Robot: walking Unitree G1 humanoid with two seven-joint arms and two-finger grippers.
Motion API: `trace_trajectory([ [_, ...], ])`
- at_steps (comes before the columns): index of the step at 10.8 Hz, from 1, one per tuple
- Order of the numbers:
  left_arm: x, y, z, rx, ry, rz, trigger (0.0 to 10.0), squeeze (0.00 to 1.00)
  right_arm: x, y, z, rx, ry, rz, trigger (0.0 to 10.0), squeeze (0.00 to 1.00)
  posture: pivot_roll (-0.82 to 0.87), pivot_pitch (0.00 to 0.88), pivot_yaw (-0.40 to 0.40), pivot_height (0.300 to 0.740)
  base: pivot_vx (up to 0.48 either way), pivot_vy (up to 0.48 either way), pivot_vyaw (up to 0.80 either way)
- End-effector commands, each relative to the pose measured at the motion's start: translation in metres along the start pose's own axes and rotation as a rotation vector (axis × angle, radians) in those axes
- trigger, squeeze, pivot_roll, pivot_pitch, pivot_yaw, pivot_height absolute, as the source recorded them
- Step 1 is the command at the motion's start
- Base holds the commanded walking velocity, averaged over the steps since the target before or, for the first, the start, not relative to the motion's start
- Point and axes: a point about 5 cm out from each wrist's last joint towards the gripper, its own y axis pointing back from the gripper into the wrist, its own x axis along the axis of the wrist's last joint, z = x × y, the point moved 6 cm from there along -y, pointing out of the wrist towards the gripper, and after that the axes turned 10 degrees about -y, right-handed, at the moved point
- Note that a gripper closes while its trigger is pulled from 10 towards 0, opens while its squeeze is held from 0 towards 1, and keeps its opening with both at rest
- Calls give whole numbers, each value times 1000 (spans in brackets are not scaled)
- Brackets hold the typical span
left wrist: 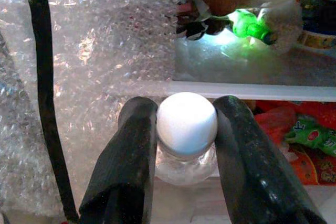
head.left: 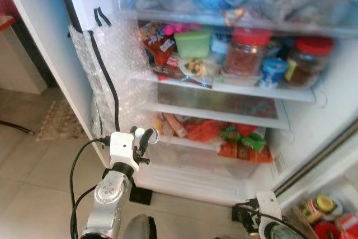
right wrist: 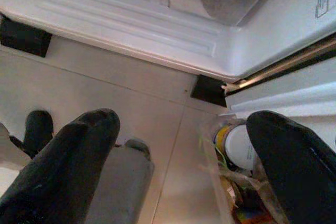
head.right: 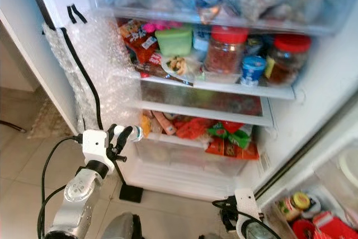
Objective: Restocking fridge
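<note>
Left arm raised forward, its gripper [left wrist: 184, 145] with both fingers [left wrist: 123, 166] pressed against a held object. Right gripper [right wrist: 184, 156] hung low, fingers [right wrist: 68, 166] spread wide apart.

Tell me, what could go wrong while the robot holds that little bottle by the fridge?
The left gripper pinches the clear bottle just under its white cap, so it might slip out and fall to the floor. The shelf ahead is crowded with packets, so pushing the bottle in could knock some out. The bubble wrap close by might snag the arm.

Fridge shelf [head.left: 235, 89]: red-lidded jars [head.left: 244, 54], green tub [head.left: 192, 43]; lower shelf: snack packets [head.left: 240, 141].
</note>
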Motion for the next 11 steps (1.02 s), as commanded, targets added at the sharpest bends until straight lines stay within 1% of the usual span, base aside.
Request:
trace_trajectory([
  [1,7,-2,0,-3,-4,25,10000,0,-4,1,5,-15,-12,-11,10000,0,-14,58,-1,655,289,0,0],
  [4,6,-1,1,-11,-4,20,10000,0,-4,1,5,-13,-11,-12,10000,0,-14,57,1,655,292,0,0],
  [7,5,0,10,-58,7,14,10000,0,-4,1,4,-12,-11,-10,10000,0,-11,54,1,655,294,0,0],
  [8,6,0,12,-74,8,17,10000,0,-4,1,4,-12,-10,-12,10000,0,-10,54,1,655,304,0,0],
  [11,11,-3,13,-82,8,33,10000,0,-4,1,3,-9,-9,-11,10000,0,-10,54,1,655,300,0,0],
])
